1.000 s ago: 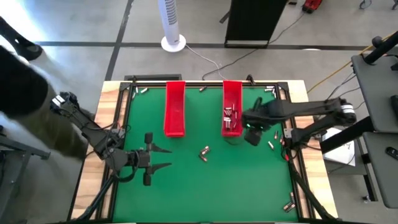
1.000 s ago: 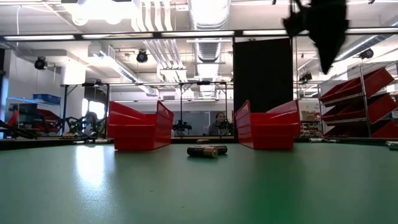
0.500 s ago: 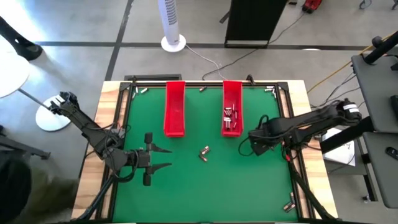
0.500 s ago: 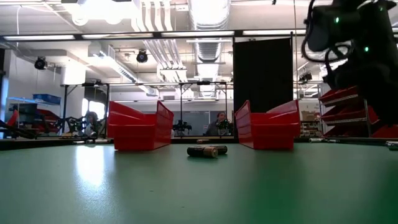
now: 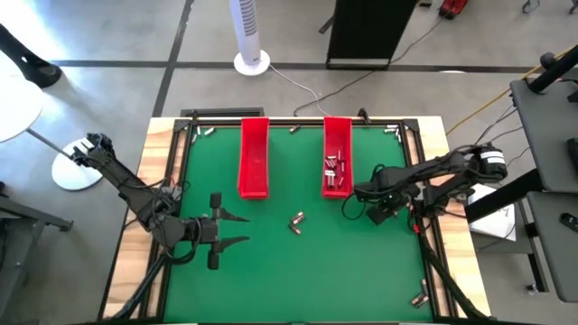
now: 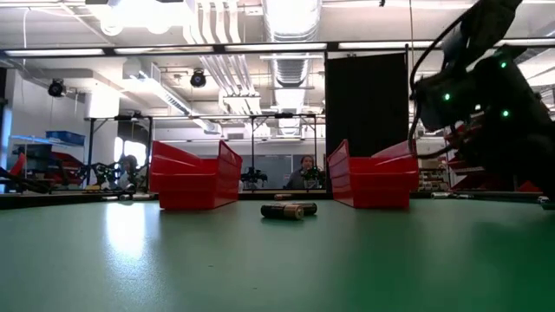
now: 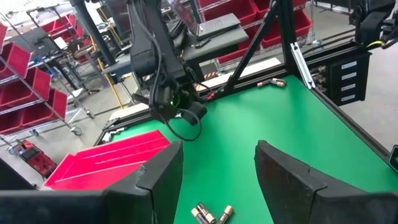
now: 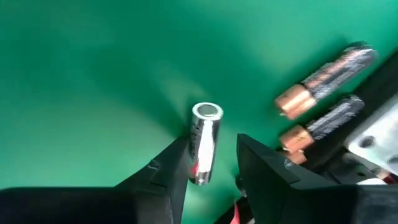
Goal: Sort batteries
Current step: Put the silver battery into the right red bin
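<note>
My right gripper (image 8: 211, 168) is open and low over the green mat near the table's right edge (image 5: 390, 213). Its fingers stand on either side of a silvery battery (image 8: 204, 142) standing on the mat. Two copper-tipped batteries (image 8: 326, 74) (image 8: 320, 127) lie just beyond it. Three more batteries (image 5: 296, 220) (image 6: 289, 209) lie at mid-table. Several batteries (image 5: 336, 170) sit in the right red tray (image 5: 337, 131). My left gripper (image 5: 237, 230) (image 7: 217, 168) hangs open over the mat's left part, touching nothing. My right gripper comes at the silvery battery from above, one finger (image 8: 165, 171) close against its side and the other finger (image 8: 261, 165) a little apart. Whether either finger touches it, I cannot tell. The battery stands upright on the mat.
The left red tray (image 5: 254, 167) stands beside the right one at the far side. Stray batteries lie along the far edge (image 5: 206, 132) (image 5: 390, 129) and in the near right corner (image 5: 422, 293). A black frame rail (image 5: 417, 194) runs close by my right gripper.
My right gripper has moved from beside the right red tray toward the table's right edge and has come down close to the mat. The left arm and the batteries at mid-table have stayed put.
</note>
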You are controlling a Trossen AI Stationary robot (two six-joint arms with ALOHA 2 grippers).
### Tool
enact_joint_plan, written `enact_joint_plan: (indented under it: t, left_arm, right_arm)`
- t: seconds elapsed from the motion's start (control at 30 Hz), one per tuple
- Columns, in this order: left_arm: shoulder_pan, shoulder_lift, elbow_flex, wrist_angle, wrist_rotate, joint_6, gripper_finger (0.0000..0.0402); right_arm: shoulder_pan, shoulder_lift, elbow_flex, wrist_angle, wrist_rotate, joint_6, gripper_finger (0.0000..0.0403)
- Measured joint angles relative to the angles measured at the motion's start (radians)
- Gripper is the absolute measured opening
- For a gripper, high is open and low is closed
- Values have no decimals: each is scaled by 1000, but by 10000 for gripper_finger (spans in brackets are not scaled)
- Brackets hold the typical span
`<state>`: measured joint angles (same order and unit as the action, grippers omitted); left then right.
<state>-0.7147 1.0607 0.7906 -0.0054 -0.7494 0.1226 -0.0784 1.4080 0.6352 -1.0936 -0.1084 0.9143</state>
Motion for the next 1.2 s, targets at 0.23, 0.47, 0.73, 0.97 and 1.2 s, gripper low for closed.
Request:
enact_joint_plan:
  t: [0.23, 0.47, 0.73, 0.97, 1.2]
  left_arm:
    - [0, 0, 0, -6, 0, 0, 180]
    - [0, 0, 0, -6, 0, 0, 180]
    - [3, 9, 0, -13, 0, 4, 180]
    - [3, 13, 0, -12, -1, 10, 180]
    - [3, 13, 0, -10, -1, 10, 180]
  right_arm:
    - [-8, 54, -9, 57, -33, -53, 91]
    - [-3, 32, -2, 64, -45, -56, 46]
    - [0, -46, 102, 25, -25, -52, 40]
    - [0, -104, 322, -164, 107, -51, 21]
    - [-6, -90, 572, -332, 281, -106, 11]
